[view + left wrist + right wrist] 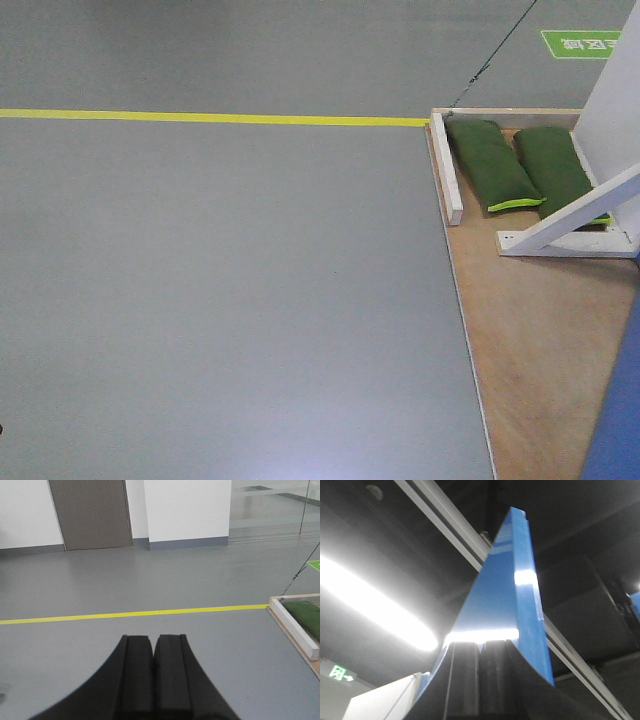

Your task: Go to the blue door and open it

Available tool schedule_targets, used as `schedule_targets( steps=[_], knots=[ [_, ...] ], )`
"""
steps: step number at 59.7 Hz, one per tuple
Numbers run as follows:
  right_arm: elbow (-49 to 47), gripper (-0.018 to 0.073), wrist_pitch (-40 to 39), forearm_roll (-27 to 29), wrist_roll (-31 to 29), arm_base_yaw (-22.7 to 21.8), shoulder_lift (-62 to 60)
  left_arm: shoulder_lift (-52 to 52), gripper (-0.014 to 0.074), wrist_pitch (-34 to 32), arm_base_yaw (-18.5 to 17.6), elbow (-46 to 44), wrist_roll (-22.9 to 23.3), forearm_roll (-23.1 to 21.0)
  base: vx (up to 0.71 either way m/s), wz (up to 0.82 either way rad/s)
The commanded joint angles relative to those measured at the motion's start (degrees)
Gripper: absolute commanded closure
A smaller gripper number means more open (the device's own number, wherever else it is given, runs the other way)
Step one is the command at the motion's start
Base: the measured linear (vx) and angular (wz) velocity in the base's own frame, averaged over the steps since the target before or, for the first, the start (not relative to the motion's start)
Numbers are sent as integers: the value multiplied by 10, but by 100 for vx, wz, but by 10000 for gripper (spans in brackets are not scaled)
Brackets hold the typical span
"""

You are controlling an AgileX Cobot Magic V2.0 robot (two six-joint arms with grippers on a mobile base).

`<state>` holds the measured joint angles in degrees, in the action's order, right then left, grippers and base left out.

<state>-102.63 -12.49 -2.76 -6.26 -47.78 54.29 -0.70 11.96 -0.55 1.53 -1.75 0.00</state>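
The blue door [505, 590] rises as a tall glossy blue panel in the right wrist view, seen from below against the dark ceiling. Its handle and lock are out of view. A blue strip of it [618, 420] shows at the bottom right of the front view. My right gripper [480, 647] is shut and empty, pointing up at the door's face. My left gripper [153, 642] is shut and empty, pointing out over the grey floor away from the door.
A wooden base board [530, 330] carries two green sandbags [492, 163] and white slanted braces [575, 222]. A yellow floor line [210, 117] crosses the grey floor. A grey wall door [90, 512] and a glass wall [272, 507] stand far off. A bright ceiling light [375, 610] glares.
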Motion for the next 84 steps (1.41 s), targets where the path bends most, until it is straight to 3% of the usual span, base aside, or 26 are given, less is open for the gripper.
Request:
schedule_targets(
  steps=[1,21,31,42,65,77,84],
  knots=[
    [-7,567,-7,49,-2,-42,16,-8,526,-48,-4,3,2,0,0,0],
    [-7,567,-2,99,-2,-229,58,-8,526,-48,-4,3,2,0,0,0],
    [-7,567,-10,173,-2,-316,72,-8,526,-48,-4,3,2,0,0,0],
    [-7,567,-10,247,-2,-391,95,-8,526,-48,-4,3,2,0,0,0],
    [-7,567,-7,309,-2,-552,190,-8,526,-48,-4,3,2,0,0,0],
    [-7,567,92,314,-2,-576,243,-8,526,-48,-4,3,2,0,0,0],
    [-7,567,240,317,-2,-575,258,-8,526,-48,-4,3,2,0,0,0]
  ],
)
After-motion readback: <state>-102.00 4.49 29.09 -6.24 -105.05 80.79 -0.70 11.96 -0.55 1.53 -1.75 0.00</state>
